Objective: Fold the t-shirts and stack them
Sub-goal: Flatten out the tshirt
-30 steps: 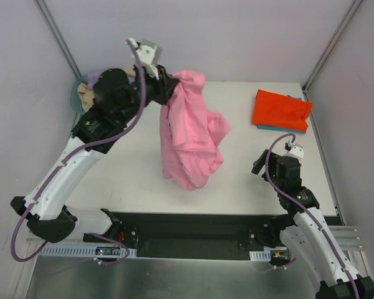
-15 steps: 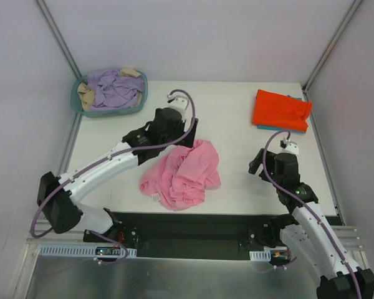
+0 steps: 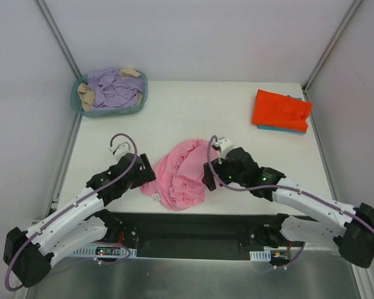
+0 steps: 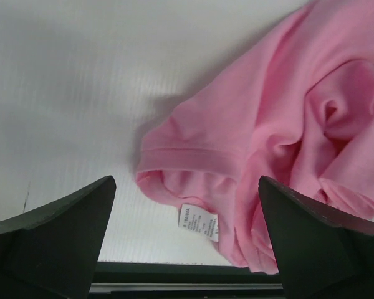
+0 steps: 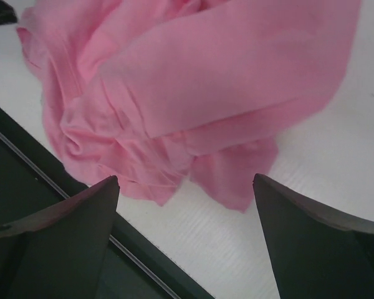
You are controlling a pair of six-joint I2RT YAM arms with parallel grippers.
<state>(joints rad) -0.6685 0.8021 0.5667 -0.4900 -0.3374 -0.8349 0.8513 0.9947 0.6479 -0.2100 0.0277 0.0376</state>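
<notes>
A light pink t-shirt (image 3: 179, 175) lies in a crumpled heap near the table's front edge, its white label (image 4: 198, 223) turned up. My left gripper (image 3: 147, 173) is open at the heap's left side, its jaws wide on either side of the hem and label (image 4: 186, 180). My right gripper (image 3: 210, 177) is open at the heap's right side, low over the loose folds (image 5: 186, 179) of the pink shirt (image 5: 206, 81). Neither holds cloth. A folded orange-red t-shirt (image 3: 280, 109) rests on a teal-blue one (image 3: 279, 128) at the back right.
A round teal basket (image 3: 75, 101) with lilac and beige clothes stands at the back left corner. The dark front rail (image 3: 187, 219) runs just below the pink heap. Grey walls and frame posts close in the table's sides.
The left gripper opened and let the hanging pink shirt fall into a heap, then dropped to its near left side. The right arm swung left to the heap.
</notes>
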